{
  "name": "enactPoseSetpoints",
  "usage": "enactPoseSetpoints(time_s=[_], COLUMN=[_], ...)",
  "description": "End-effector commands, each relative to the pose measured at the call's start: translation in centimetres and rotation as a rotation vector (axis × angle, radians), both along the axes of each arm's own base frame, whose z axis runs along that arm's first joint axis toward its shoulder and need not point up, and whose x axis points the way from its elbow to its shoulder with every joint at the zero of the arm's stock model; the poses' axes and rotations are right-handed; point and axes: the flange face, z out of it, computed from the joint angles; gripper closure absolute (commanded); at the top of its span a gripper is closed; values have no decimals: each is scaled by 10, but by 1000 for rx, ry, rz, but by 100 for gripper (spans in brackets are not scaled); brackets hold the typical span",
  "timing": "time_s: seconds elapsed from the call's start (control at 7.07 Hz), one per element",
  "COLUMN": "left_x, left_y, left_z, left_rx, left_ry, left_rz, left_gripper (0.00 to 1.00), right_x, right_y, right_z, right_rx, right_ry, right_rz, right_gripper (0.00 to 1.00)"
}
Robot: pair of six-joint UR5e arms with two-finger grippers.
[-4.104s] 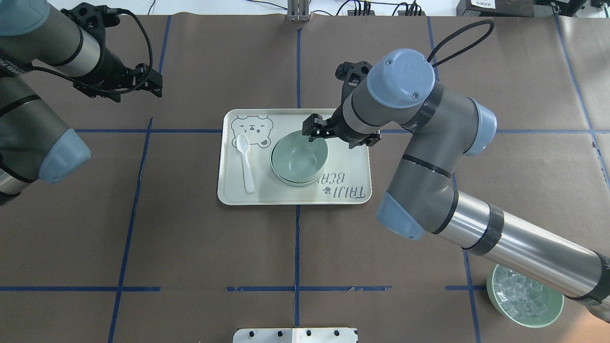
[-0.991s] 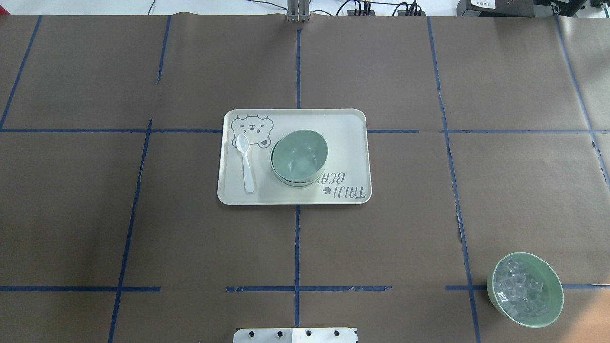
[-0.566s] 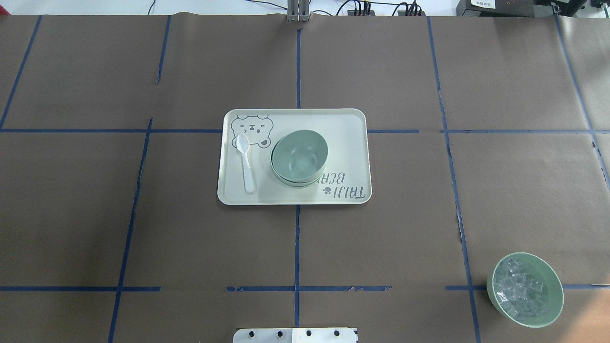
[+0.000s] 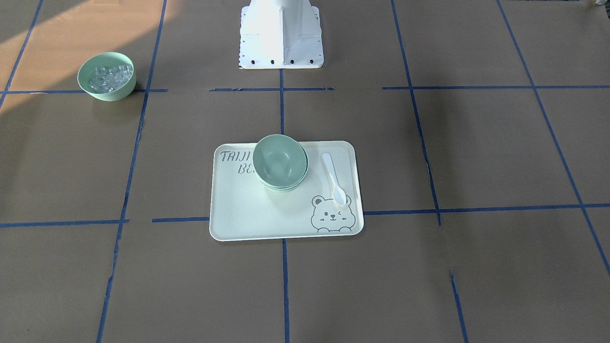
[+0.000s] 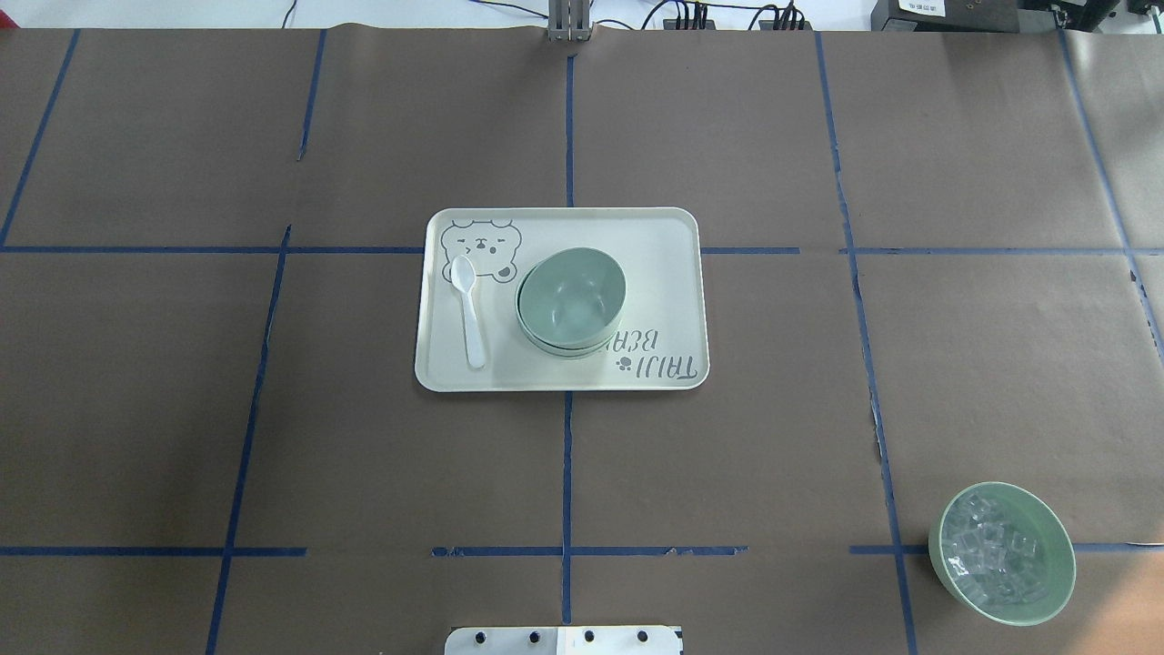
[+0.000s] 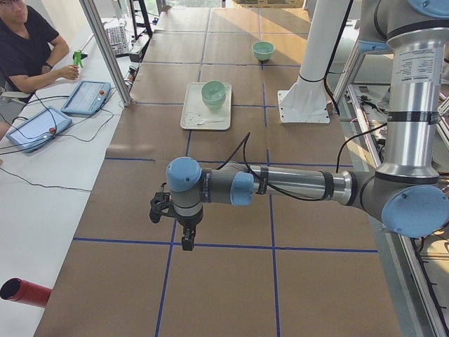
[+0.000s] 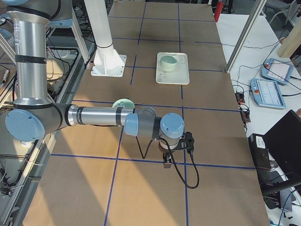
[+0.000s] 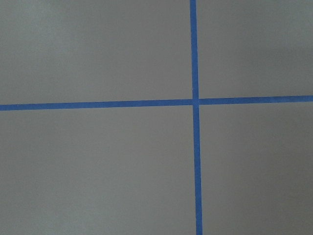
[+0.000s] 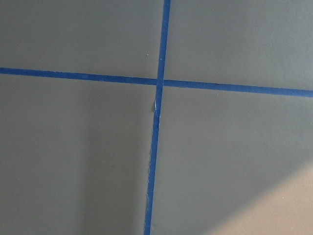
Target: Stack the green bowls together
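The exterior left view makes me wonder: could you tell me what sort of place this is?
Probably a robotics lab: a paper-covered table gridded with blue tape, a seated operator beside control tablets, and an industrial robot arm.

The table (image 5: 909, 364) is covered with brown paper (image 5: 727, 473). Blue tape lines (image 5: 566, 473) cross it and make big squares. Warm sunlight (image 4: 28, 28) falls on one corner of the paper. Along one side stands a long white bench (image 6: 49, 175) with two tablets (image 6: 85, 97) lying on it. Tall silver metal posts (image 6: 106, 53) rise at its edge. A black laptop (image 7: 284, 141) sits on the bench too, near one end.
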Motion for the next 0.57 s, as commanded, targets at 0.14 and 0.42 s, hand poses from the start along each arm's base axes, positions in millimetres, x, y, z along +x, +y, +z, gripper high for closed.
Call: enactPoseSetpoints(time_s=[0.14, 0.42], left_x=[1, 1], left_y=[-1, -1], left_z=[-1, -2], left_rx=[3, 4], left_ry=[0, 1], left_rz=[1, 1], left_gripper=[0, 0], right_x=[0, 0], right_y=[0, 0], right_z=[-1, -3], right_rx=[2, 6], right_ry=[0, -1], right_rz=[0, 0], right_gripper=[0, 0])
